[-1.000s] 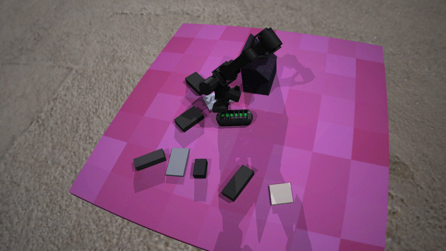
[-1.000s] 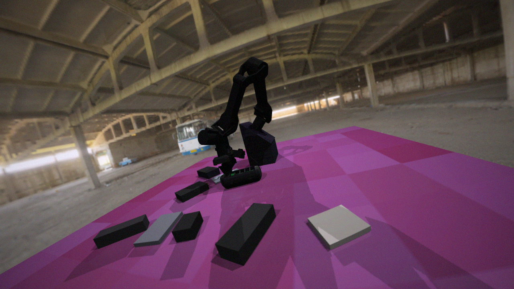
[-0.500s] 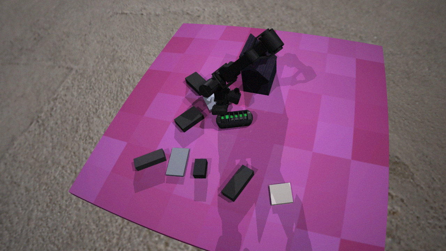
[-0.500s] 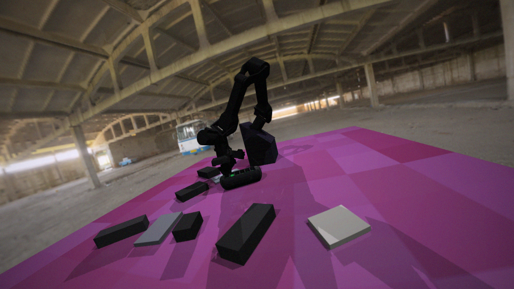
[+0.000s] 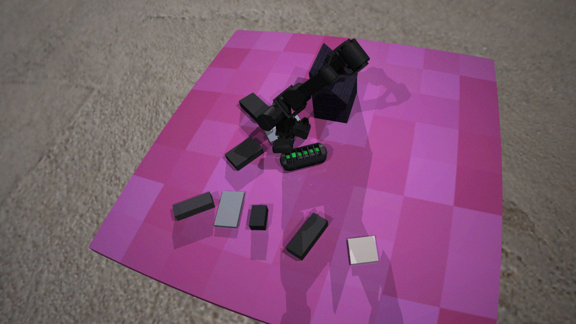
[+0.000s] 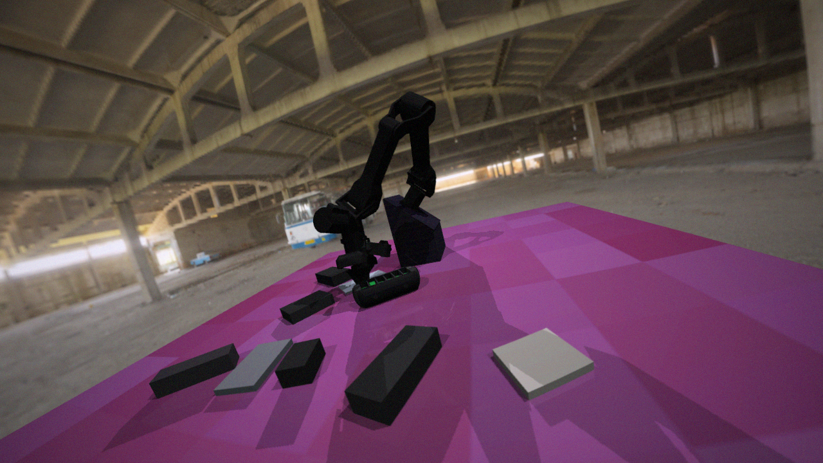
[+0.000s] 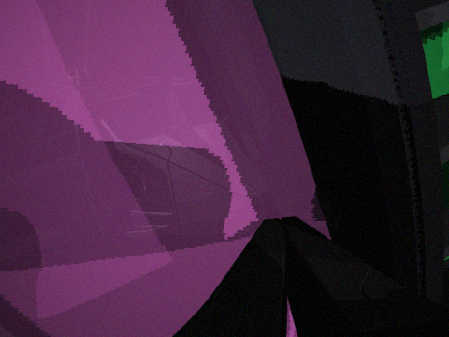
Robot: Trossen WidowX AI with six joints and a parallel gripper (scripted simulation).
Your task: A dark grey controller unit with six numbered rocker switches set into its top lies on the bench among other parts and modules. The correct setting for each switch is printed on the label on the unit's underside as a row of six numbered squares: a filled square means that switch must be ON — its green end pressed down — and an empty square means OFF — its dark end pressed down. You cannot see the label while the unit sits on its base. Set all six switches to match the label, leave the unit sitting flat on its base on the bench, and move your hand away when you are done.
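Note:
The dark grey controller unit (image 5: 307, 162) (image 6: 392, 289) (image 7: 341, 51) sits switches up on the pink bench, slightly angled. Its six rockers show green patches in the top view; the second from the left shows the largest one. I cannot read every rocker's setting for sure. The label on the underside is hidden. My gripper (image 6: 362, 281) (image 7: 280, 233) is shut and empty, pointing down at the unit's left end, on the side toward the arm base. In the wrist view the fingertips are beside the unit's dark side wall. Contact cannot be told.
A dark block (image 5: 244, 154) (image 6: 307, 306) lies left of the unit, another (image 5: 253, 104) (image 6: 332, 276) behind it. A pale plate (image 5: 272, 134) lies under the arm. Toward the front are several dark blocks, a grey plate (image 5: 230, 208) (image 6: 254, 368) and a whitish tile (image 5: 363, 249) (image 6: 542, 361).

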